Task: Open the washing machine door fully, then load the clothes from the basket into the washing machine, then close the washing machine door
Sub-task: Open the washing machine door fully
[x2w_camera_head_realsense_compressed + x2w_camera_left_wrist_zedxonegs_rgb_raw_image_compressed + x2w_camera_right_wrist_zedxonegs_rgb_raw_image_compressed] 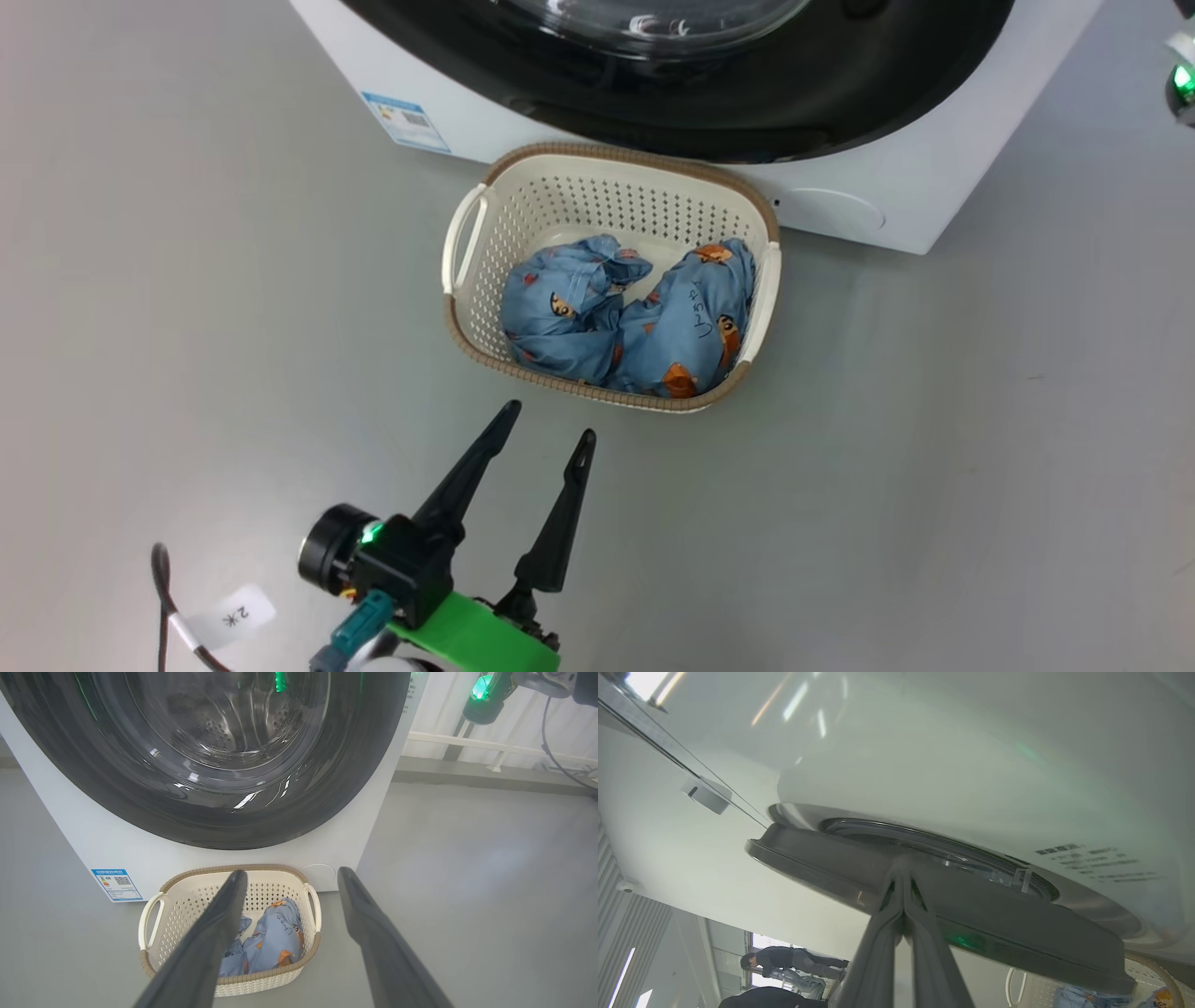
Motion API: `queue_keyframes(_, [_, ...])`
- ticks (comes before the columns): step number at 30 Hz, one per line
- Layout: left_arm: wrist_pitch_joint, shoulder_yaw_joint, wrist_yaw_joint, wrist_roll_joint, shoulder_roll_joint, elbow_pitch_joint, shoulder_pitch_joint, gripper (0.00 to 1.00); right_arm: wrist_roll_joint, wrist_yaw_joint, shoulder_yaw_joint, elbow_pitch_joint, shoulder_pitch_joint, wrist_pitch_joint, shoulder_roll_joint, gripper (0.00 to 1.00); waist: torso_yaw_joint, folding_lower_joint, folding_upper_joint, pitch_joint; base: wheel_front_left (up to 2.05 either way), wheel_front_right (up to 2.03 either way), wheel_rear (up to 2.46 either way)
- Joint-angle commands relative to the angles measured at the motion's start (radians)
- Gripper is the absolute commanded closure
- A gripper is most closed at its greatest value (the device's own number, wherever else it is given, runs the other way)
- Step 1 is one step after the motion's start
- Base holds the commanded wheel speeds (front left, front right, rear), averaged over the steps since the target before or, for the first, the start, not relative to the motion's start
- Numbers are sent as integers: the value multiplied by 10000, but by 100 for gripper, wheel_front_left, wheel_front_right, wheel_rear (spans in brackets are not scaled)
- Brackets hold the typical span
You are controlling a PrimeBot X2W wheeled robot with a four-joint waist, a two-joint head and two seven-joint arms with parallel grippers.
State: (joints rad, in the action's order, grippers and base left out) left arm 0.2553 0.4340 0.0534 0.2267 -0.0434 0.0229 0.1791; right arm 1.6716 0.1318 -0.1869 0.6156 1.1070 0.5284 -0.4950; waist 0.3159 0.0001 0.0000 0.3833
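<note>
- Left gripper (549, 420): fingers spread wide, empty, hovering at 7 o'clock of the basket (607, 149).
- Right gripper (903, 877): pinched shut, tips at the washing machine door (994, 924) rim.
- Door judged not fully open; opening step in hand.
- Clothes (635, 327): both in the basket, at the door's 6 o'clock. Loading and closing not yet done.

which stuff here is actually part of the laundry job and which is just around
Job: washing machine, washing machine door, basket, clothes, left gripper, right gripper.
Just around: blue label sticker, white cable tag, person in the background.
</note>
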Motion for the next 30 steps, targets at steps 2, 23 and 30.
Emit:
queue_keyframes(2, [65,-178,116,128,-68,-349,307,0,-131,-11,-121,-118,363,236,-24,100,201,-1,0,246,0,0,0])
queue_keyframes(23, [65,414,478,406,-68,-556,760,0,-650,-11,-474,654,1216,1315,122,100,560,-1,0,644,0,0,0])
queue_keyframes(30, [65,324,428,307,-68,-434,708,0,-739,-11,-663,169,484,1459,315,100,364,-1,0,327,0,0,0])
